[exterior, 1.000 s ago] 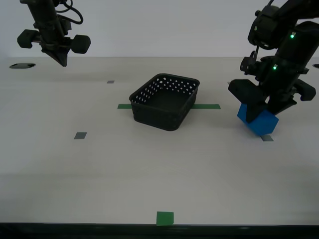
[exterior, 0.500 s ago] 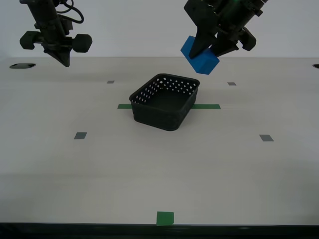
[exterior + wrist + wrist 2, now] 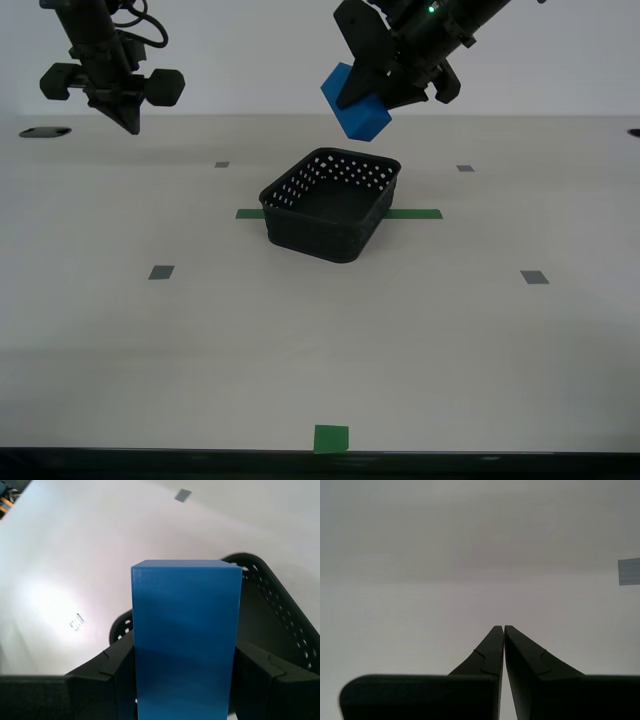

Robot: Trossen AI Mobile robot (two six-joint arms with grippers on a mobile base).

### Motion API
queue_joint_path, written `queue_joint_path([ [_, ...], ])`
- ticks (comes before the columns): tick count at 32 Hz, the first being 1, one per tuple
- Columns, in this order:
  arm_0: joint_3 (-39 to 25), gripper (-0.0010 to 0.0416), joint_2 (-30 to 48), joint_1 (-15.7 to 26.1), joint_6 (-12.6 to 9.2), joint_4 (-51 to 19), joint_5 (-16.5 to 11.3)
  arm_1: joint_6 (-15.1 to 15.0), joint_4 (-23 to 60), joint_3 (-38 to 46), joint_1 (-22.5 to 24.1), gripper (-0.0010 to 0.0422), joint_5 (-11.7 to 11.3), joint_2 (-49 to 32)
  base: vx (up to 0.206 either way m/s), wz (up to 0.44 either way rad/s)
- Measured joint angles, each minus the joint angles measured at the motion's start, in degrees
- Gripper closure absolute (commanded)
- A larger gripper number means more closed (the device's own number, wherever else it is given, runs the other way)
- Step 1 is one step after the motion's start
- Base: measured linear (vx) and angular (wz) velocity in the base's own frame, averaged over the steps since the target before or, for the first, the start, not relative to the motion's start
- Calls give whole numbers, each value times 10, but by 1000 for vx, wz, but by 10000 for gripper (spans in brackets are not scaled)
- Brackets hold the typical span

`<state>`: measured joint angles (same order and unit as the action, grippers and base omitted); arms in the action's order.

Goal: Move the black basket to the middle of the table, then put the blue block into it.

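Observation:
The black basket [image 3: 332, 203] stands on the table [image 3: 320, 330] near its middle, across the green tape strip [image 3: 415, 213]. My first gripper [image 3: 372, 100] is shut on the blue block [image 3: 355, 101] and holds it tilted in the air above the basket's far rim. In the first wrist view the blue block [image 3: 185, 640] fills the space between the fingers, with the basket [image 3: 270, 615] below and behind it. My second gripper [image 3: 124, 122] is shut and empty, raised at the exterior view's far left; its closed fingers [image 3: 502, 645] show over bare table.
Small grey tape squares [image 3: 161, 272] [image 3: 534, 277] lie on both sides of the basket. A green square [image 3: 331, 438] sits at the table's front edge. A dark hole [image 3: 44, 131] is in the far left corner.
My first gripper has lifted the blue block off the table at the right and carried it up and to the exterior view's left, over the basket's far rim. The second arm has stayed still.

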<state>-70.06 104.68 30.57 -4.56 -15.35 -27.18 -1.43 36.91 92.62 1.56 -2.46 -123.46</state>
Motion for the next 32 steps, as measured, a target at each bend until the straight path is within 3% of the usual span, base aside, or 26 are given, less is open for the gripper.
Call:
queue_joint_path([
  [3, 0, 406, 0, 1, 5, 6, -19, 0, 0, 0, 0, 412, 0, 0, 0, 0],
  [6, 0, 384, 0, 4, 5, 20, -15, 0, 2, 0, 0, 412, 0, 0, 0, 0],
  [8, 0, 328, 0, 5, 8, 21, -12, 0, 2, 0, 0, 412, 0, 0, 0, 0],
  [11, 0, 260, 0, 8, 10, 30, 14, 0, 2, 0, 0, 412, 0, 0, 0, 0],
  [21, 0, 45, 0, 16, 14, 33, 16, 0, 3, 0, 1, 412, 0, 0, 0, 0],
  [32, 0, 57, 0, 24, 14, 33, 17, 0, 6, 0, 2, 412, 0, 0, 0, 0],
])
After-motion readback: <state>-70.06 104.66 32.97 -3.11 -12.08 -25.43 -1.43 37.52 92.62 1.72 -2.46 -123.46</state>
